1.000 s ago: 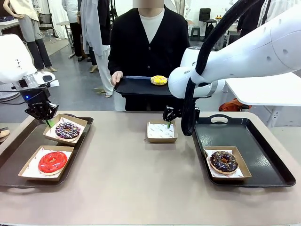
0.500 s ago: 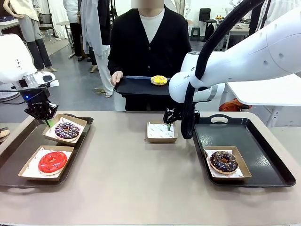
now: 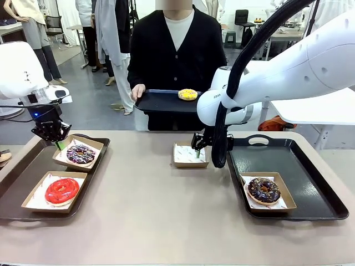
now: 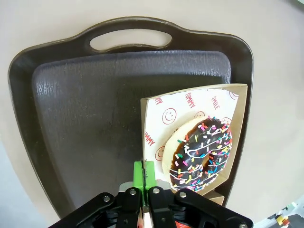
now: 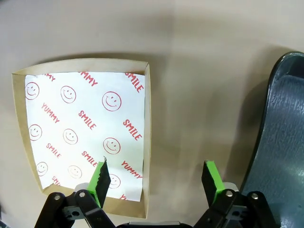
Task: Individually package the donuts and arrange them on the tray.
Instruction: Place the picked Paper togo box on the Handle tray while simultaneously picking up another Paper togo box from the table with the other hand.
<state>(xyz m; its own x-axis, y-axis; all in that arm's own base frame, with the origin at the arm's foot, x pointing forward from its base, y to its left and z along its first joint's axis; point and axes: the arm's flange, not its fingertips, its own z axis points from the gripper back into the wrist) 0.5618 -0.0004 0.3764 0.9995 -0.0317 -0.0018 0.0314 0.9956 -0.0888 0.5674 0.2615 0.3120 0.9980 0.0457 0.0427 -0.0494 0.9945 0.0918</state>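
The bench (image 3: 161,216) carries two dark trays, one at each side of the frame, probably so finished packages can be lined up on them. The left tray (image 3: 22,183) holds two paper-lined cartons: the red donut (image 3: 61,190) at lower left and the purple sprinkled donut (image 3: 80,153) above it. The right tray (image 3: 310,183) holds the chocolate donut (image 3: 263,190) in its carton at lower right. At top centre a person holds a smaller tray (image 3: 158,102) with the yellow donut (image 3: 187,94), apparently still to be packaged. An empty carton (image 3: 188,155) waits mid-bench, likely for it.

The right hand (image 5: 156,178) hangs released and wide, its fingers straddling the empty carton's right edge, gripping nothing. The left hand (image 4: 143,173) is clenched tight at the purple donut's carton edge (image 4: 145,142); whether it pinches the paper I cannot tell.
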